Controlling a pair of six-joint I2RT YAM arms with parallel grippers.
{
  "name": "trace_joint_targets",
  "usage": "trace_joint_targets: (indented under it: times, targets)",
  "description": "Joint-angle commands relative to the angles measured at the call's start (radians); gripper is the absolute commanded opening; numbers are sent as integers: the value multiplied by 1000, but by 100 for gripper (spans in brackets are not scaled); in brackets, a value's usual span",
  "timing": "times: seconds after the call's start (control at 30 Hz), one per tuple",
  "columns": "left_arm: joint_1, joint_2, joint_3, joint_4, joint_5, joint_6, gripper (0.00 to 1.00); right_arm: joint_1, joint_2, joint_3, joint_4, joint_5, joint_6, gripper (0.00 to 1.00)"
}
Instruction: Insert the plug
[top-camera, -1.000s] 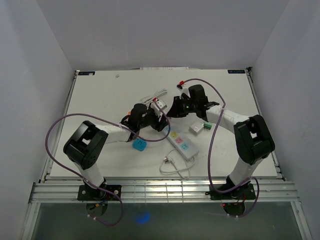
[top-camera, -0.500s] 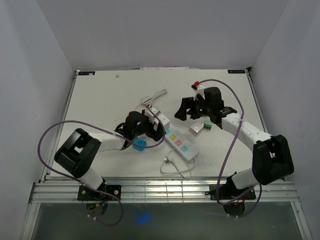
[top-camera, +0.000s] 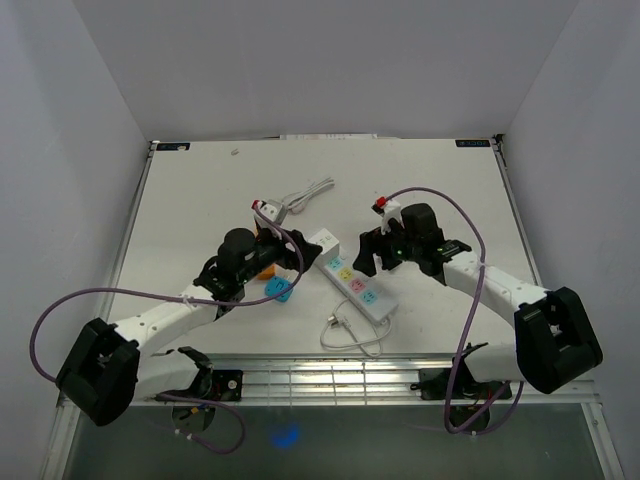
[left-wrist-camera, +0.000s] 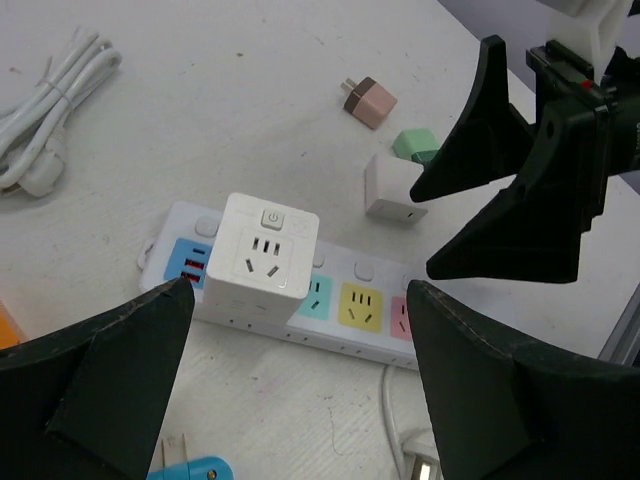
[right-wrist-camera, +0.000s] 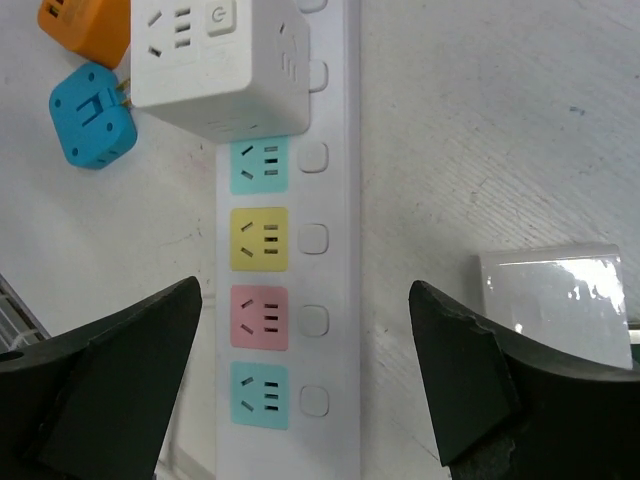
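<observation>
Sitting on the socket nearest one end of the long white plastic power strip (right-wrist-camera: 338, 365), the white cube-shaped plastic plug adapter (left-wrist-camera: 268, 248) lies between the two pincers, and neither holds it. The left gripper (left-wrist-camera: 300, 295) is spread wide and empty. The cube is straight ahead of it and a little below, centred between its matt black fingers. The right gripper (right-wrist-camera: 305, 290) is also spread and holds nothing. From there the cube lies beyond the fingertips, along the strip, with four coloured sockets (teal, yellow, pink, teal) in between.

In the overhead view the strip's long axis runs diagonally from far-left to near-right. The cube sits at the far-left end, so the left arm is the nearer one.

The cube is smooth and round-edged, with a socket face and a power button on top. It looks slightly askew to the strip's axis, and I cannot tell whether its pins are fully home. Any final press would likely need to come straight down on that top face.

A blue square plug (right-wrist-camera: 92, 115) and an orange plug (right-wrist-camera: 85, 25) lie just beside the cube. A glossy white charger block (right-wrist-camera: 555, 300) lies on the strip's other side, and a bundled white cable (left-wrist-camera: 50, 75) is well apart.
</observation>
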Motion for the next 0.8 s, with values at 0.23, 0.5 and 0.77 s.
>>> trace_joint_targets:
  times: [0.23,0.5,0.77]
  targets:
    - [58,-94,187,-505,-222,-231,98,115,76,28,118,84,-79,89]
    - [210,-168,229,-636,-117,-299,98,224,240,261,70,192,-116,89]
    - [272,-197,259,-697,-91,-262,98,270,383,390,52,280,-129,90]
